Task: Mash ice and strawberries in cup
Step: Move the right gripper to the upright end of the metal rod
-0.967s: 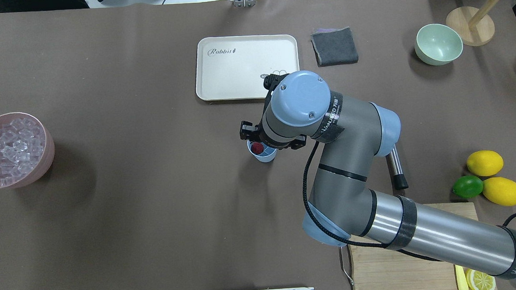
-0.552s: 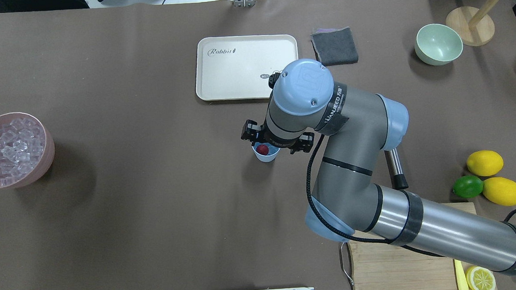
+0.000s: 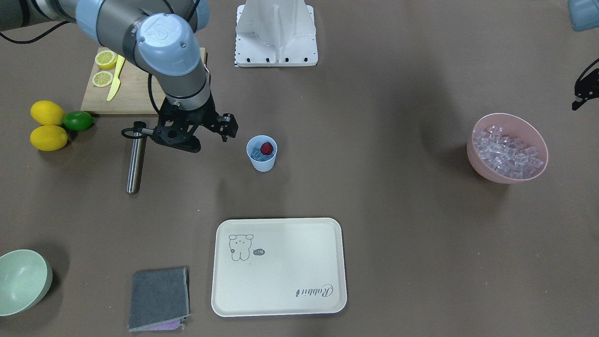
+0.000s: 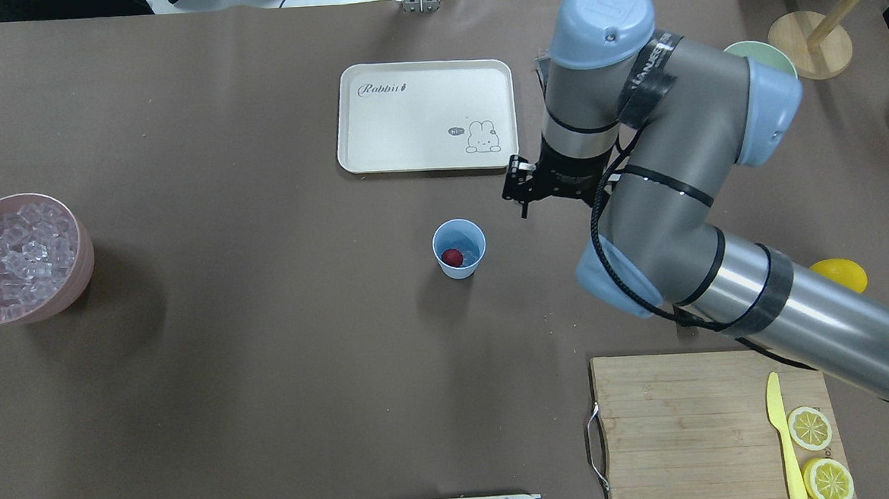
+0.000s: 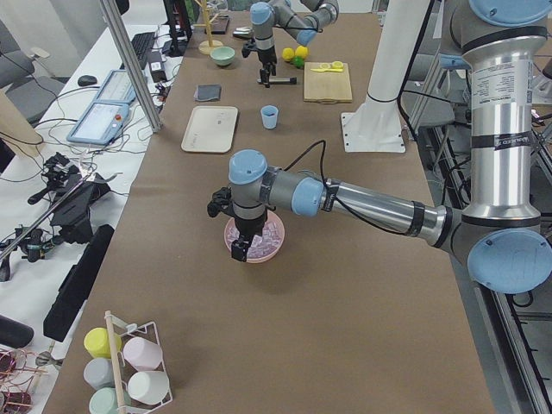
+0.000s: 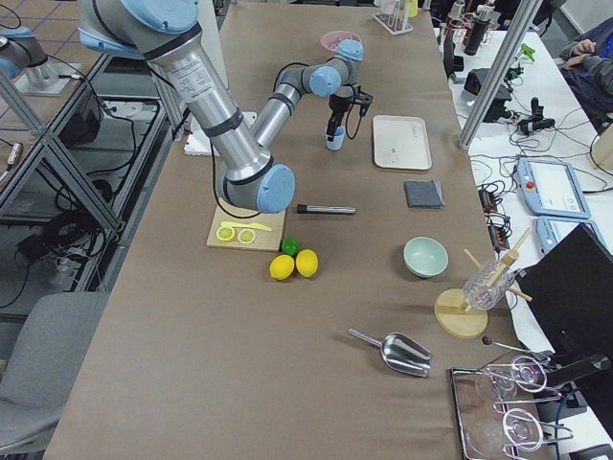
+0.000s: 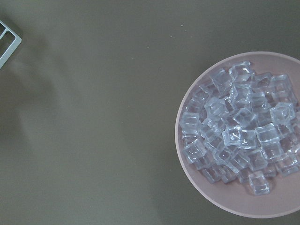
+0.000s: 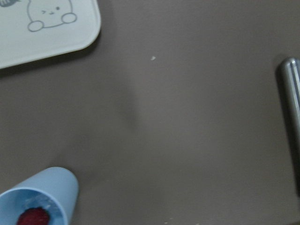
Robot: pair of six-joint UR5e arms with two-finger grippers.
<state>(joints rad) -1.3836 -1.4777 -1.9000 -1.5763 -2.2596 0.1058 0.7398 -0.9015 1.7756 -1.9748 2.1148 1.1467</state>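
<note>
Far left of the cup (image 4: 462,272): pink bowl (image 4: 85,245) full of ice (image 4: 15,253), left end effector (image 5: 241,250) above it, spread can't be told. Cup stands mid-surface with a strawberry (image 4: 452,257) and a few cubes inside, so loading looks done. Right of cup: right end effector (image 3: 194,133) wide, empty. Farther right a metal pestle (image 3: 135,161) lies untouched; mashing not begun.

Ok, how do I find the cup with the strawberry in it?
Find the big cream tray with the bunny drawing. Just past it, toward the robot, a small light-blue cup stands alone. It holds a red strawberry, and the pink bowl and green bowl are much wider.
</note>
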